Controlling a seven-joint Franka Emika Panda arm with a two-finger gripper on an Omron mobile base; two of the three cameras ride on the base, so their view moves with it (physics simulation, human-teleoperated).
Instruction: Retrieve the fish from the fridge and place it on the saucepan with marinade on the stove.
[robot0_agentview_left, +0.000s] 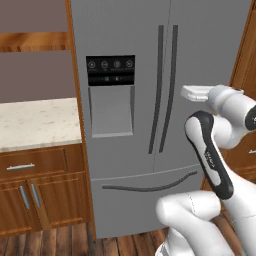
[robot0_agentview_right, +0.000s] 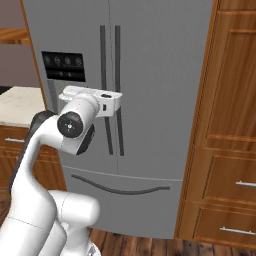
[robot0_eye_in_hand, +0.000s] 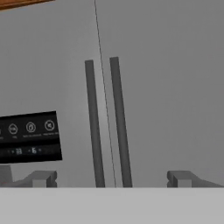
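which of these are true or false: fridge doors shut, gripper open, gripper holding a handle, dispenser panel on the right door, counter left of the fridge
1. Both fridge doors are shut. True.
2. The gripper is open. True: its fingertips stand wide apart.
3. The gripper is clamped on a door handle. False: it is short of the handles and touches neither.
4. The dispenser panel sits on the right door. False: it is on the left door.
5. A pale stone counter lies left of the fridge. True.
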